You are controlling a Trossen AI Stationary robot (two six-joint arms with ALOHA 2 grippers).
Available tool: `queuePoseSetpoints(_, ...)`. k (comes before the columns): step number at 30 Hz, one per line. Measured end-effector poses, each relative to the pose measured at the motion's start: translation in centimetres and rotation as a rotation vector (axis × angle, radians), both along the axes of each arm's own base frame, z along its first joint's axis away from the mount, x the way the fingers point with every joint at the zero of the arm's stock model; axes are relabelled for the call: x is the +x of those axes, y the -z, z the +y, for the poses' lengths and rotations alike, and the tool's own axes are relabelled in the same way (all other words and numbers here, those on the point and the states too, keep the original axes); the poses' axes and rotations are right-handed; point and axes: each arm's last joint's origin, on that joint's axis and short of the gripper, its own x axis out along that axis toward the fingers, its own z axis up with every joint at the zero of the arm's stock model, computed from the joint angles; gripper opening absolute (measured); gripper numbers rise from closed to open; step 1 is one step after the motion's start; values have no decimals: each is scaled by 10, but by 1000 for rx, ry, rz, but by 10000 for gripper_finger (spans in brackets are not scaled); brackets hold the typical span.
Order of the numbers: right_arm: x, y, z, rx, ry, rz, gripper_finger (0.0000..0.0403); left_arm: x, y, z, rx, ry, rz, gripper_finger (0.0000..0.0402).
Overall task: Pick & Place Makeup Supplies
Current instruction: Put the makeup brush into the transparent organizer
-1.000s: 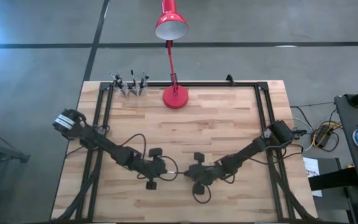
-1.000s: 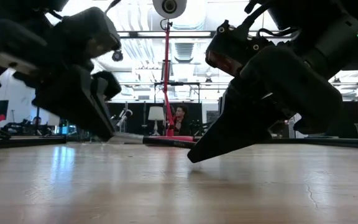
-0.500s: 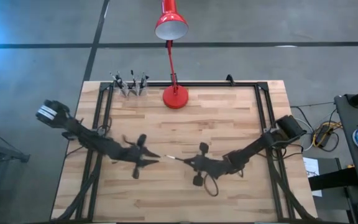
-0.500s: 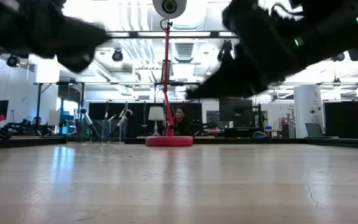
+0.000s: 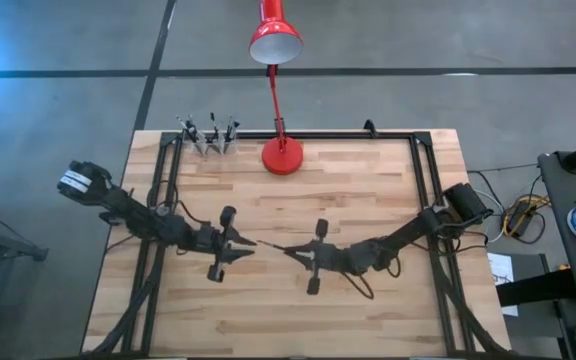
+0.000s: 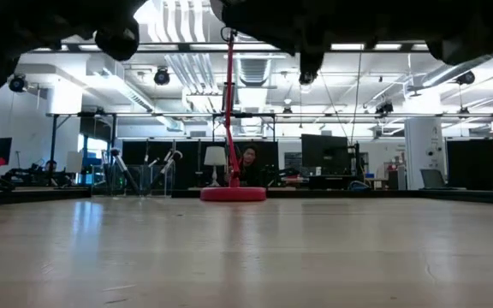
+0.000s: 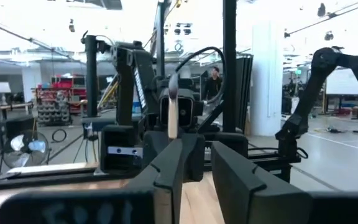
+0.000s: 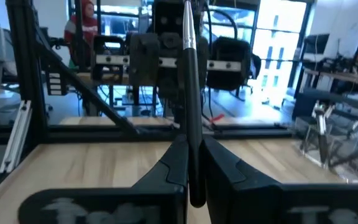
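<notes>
Right jaws (image 8: 190, 163): closed on a dark brush (image 8: 190, 93), held level.
Left jaws (image 7: 194, 163): slightly parted, facing; a pale-tipped stick (image 7: 172, 112) is just ahead of them.
Advice: the brush should be kept level during transfer.

Overhead and table-level cameras share the red lamp (image 5: 282, 155); wrist cameras face each other.

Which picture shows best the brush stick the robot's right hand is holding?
The right wrist view: the dark makeup brush stands large, pinched in the right gripper. The high view shows only a thin sliver, the left wrist view its tip, the low view nothing.
</notes>
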Motion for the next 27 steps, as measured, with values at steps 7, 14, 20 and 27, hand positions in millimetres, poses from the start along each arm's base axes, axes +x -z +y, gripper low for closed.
queuePoseSetpoints(7,8,-13,4,-49,-25,-34,18,20,-14,-4,33,5,1,77)
queuePoseSetpoints(14,9,-15,4,-48,-44,-49,18,31,-28,-7,59,12,-35,77)
queuePoseSetpoints(20,9,-15,3,-51,-43,-48,18,39,-31,-5,76,-9,-45,77)
queuePoseSetpoints(27,9,-14,3,-54,-42,-41,18,44,-31,-1,71,-33,-40,77)
